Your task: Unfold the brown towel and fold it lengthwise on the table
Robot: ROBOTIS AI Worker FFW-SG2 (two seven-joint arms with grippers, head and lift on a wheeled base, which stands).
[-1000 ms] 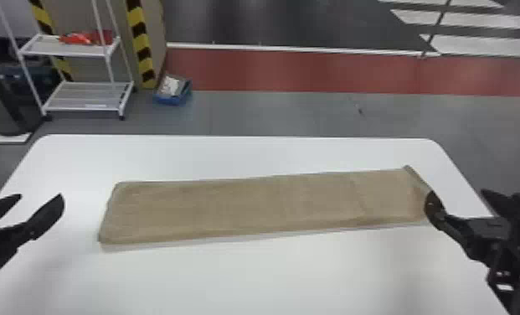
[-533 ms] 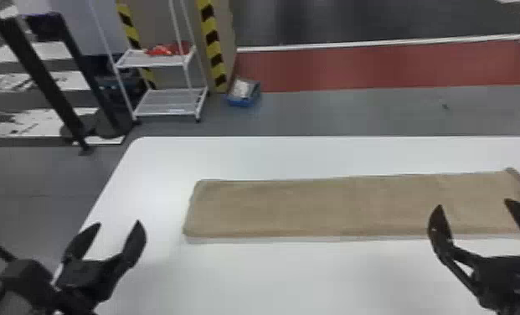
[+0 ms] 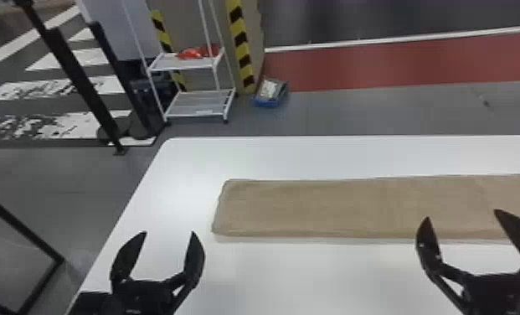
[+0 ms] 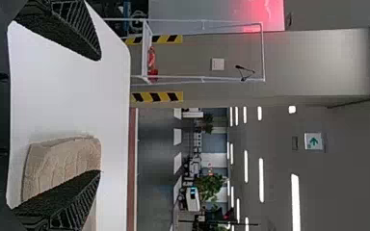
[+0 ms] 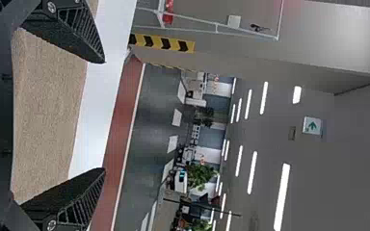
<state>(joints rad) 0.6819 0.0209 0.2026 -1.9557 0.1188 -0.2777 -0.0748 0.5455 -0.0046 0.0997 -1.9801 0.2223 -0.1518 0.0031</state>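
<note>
Inspected: brown towel (image 3: 313, 205) on white table (image 3: 313, 155). Lies flat and smooth, folded to a long narrow strip, tan, with a fine woven grain in the right wrist view. Shows layered edges along the near side, slightly wavy, and a rounded corner at the far side of the left end. Bears a faint crosswise line toward the right.

Orientation: long axis left to right, roughly parallel to the table's far edge. Has a slightly slanted left end, near corner set farther left than far corner. Runs on to the right, past the edge of the head view.

Tooling: left gripper (image 3: 169, 231) open, fingers spread, above the near left part of the table, just beside the towel's left end. Right gripper (image 3: 462, 214) also open, fingers wide apart, at the towel's near edge. Not in contact there.

Compared with the earlier frames: head view turned farther left; towel unchanged in visible shape. Left gripper now nearer the towel's left end; right gripper shifted leftward along the strip, away from the right end.
</note>
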